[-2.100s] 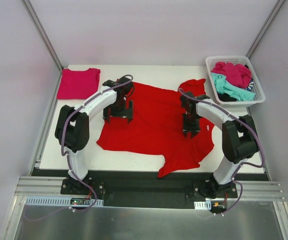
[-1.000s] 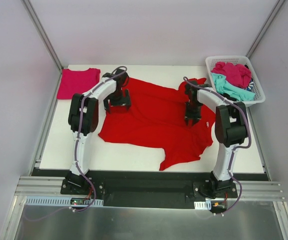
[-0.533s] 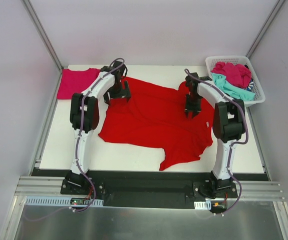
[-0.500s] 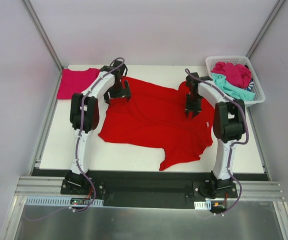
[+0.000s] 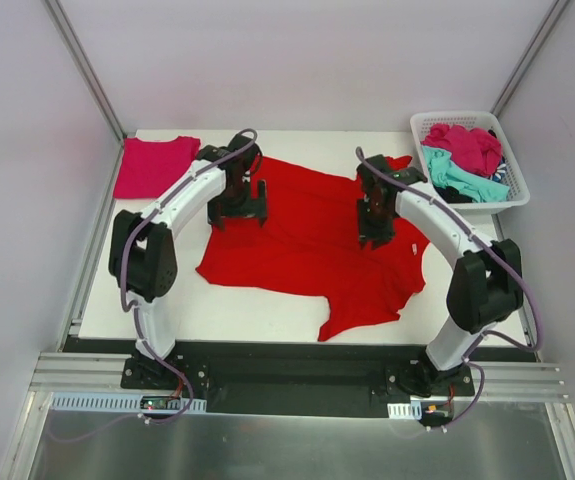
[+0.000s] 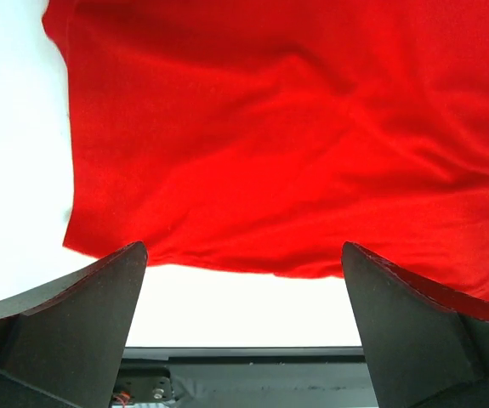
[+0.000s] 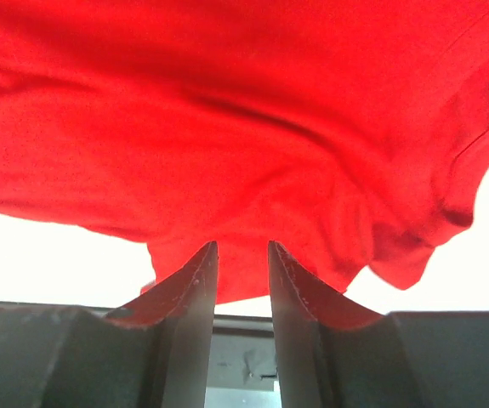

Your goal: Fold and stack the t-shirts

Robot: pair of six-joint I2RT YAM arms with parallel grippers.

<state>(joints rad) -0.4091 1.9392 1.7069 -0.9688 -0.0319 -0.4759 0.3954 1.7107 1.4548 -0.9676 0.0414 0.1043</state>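
Noted on the table: red t-shirt spread, rumpled, across the middle; basket of bunched t-shirts at the far right corner; folded pink t-shirt at the far left corner. Found left gripper spread wide over the red cloth's far left part, pinching nothing. Found right gripper over its far right part, fingers parted narrowly, nothing between.

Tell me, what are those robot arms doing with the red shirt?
They are folding t-shirts. A red t-shirt lies spread and a bit crumpled on the table. The left tool hangs over it wide open; the right tool hangs over it with fingers close together. Neither seems to grip cloth. A pink t-shirt lies folded in the far left corner, and more wait in the white basket.
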